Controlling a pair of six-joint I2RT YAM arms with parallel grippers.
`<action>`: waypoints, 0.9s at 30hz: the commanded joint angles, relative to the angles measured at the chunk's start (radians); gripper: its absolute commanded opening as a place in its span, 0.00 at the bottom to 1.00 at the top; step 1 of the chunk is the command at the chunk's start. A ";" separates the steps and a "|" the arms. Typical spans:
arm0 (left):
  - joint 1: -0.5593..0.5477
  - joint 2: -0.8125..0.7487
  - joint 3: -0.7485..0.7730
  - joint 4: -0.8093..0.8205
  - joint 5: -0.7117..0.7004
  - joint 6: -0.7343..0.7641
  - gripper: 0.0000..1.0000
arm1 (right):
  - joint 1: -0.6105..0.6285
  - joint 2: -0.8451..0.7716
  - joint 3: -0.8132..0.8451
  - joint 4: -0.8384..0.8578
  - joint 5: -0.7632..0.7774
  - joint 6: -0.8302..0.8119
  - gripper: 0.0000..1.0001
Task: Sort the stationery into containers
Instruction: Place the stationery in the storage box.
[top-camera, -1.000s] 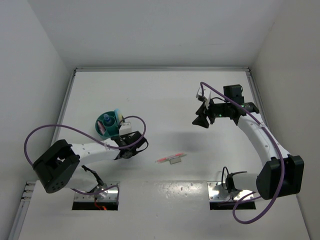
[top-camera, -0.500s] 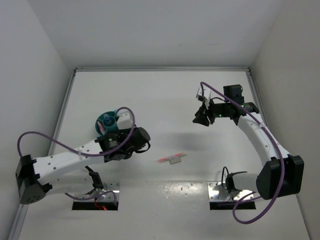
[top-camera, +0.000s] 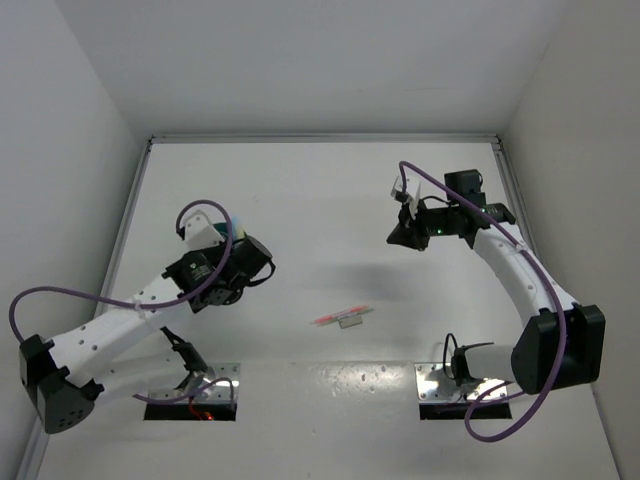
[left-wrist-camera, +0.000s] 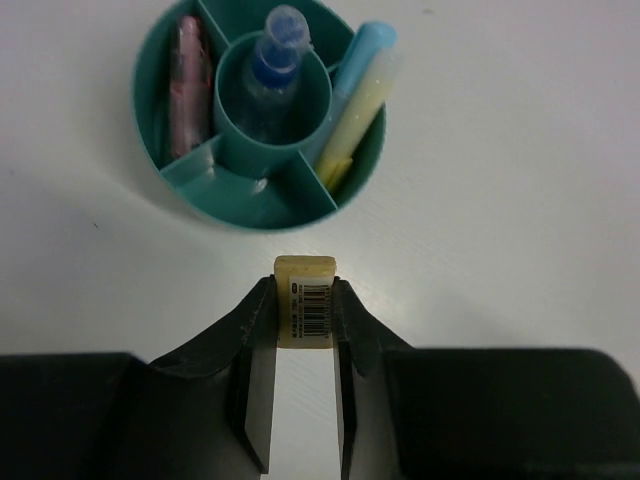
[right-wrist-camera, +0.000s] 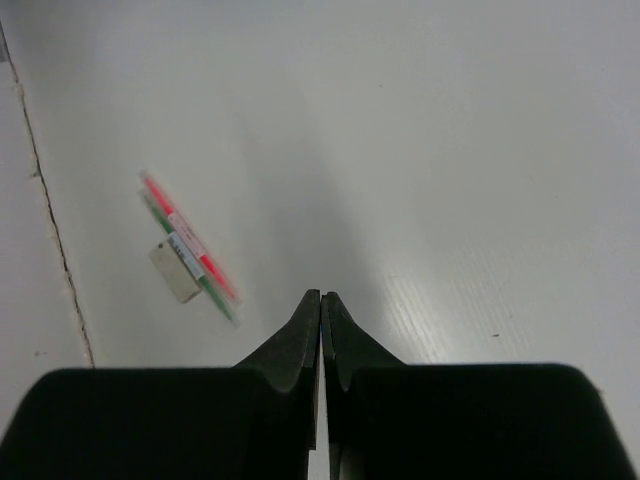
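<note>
**A:** What does the left tool (left-wrist-camera: 304, 296) have?

**B:** It is clamped on a beige eraser (left-wrist-camera: 305, 274) with a barcode label. The eraser's long axis runs along the fingers, and its free end sticks out past the tips.

**A:** And where is the container from there?

**B:** Straight ahead. In the left wrist view the teal organiser (left-wrist-camera: 150, 120) fills the upper middle of the frame, and the eraser sits just below its near rim, short of it. The eraser points at the front wedge (left-wrist-camera: 250, 198), which looks empty. The pink piece (left-wrist-camera: 188, 85) is in the left compartment, the clear-blue marker (left-wrist-camera: 272, 75) stands in the centre cup, and the yellow marker (left-wrist-camera: 355, 100) leans in the right compartment.

**A:** So the coming move is a push forward?

**B:** Most likely a short advance toward the top of that frame, until the eraser is over the wedge. How high it hangs above the rim cannot be told. In the top view the left arm's wrist hides the organiser.

**A:** And the right tool (right-wrist-camera: 320, 300)?

**B:** Pressed shut on nothing, and well apart from the organiser at the right of the top view. The thin red pen (right-wrist-camera: 190, 248) lies on the bench (right-wrist-camera: 450, 150) at the left of the right wrist view. Its length runs from upper left to lower right, and a small beige block (right-wrist-camera: 175, 270) lies just beside it. The free right arm seems the better candidate for those.
</note>
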 joint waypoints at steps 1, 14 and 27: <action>0.082 0.044 0.046 0.039 -0.050 0.113 0.00 | -0.005 -0.018 0.033 0.007 -0.028 -0.001 0.01; 0.206 0.168 -0.040 0.218 -0.030 0.265 0.00 | -0.014 -0.028 0.033 0.016 -0.028 -0.001 0.01; 0.245 0.216 -0.080 0.258 -0.030 0.275 0.08 | -0.014 -0.028 0.033 0.016 -0.028 -0.001 0.01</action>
